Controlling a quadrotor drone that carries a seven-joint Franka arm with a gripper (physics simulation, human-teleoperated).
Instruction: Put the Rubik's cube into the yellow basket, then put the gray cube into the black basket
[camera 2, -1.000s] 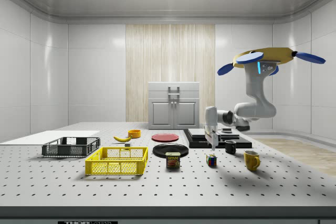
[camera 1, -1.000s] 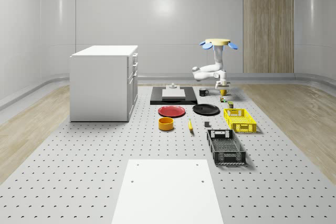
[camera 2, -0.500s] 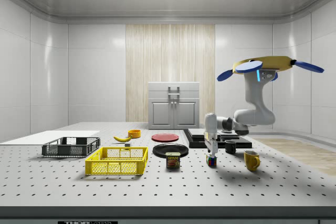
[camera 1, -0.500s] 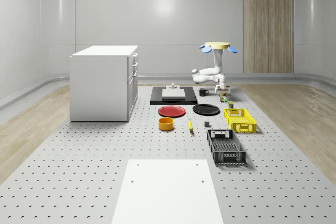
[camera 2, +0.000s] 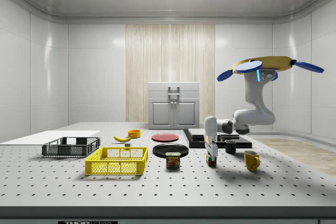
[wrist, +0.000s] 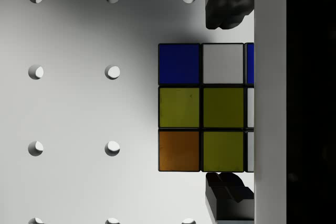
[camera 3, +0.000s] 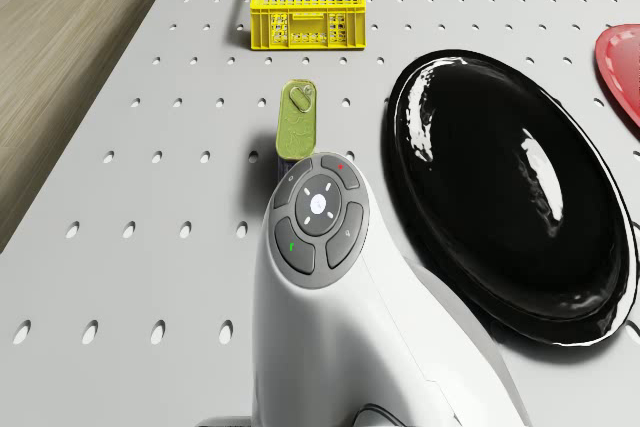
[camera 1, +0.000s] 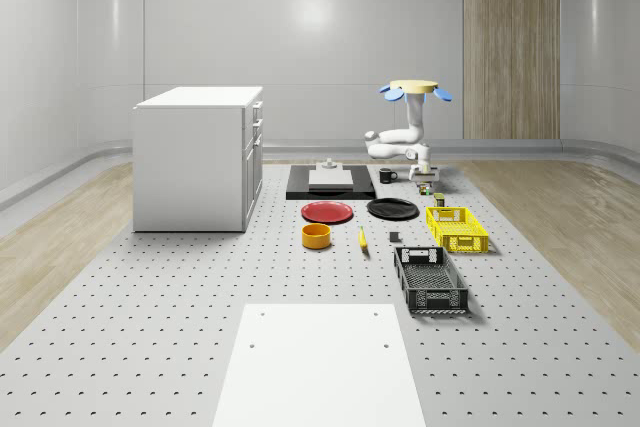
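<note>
Spread wide, the gripper (wrist: pixel 229 98) straddles the Rubik's cube (wrist: pixel 202 107) on the perforated table (wrist: pixel 79 108), its 2 fingertips (wrist: pixel 227 9) flanking opposite faces without visibly touching, while the drone (camera 2: pixel 262 66) hovers above the table's far end, well apart from the yellow basket (camera 2: pixel 116 160).

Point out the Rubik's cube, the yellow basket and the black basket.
Rubik's cube (wrist: pixel 202 107): wrist view, middle of its top face.
yellow basket (camera 2: pixel 116 167): side view, its near mesh wall.
black basket (camera 1: pixel 436 298): whole-scene view, its near end wall.
</note>
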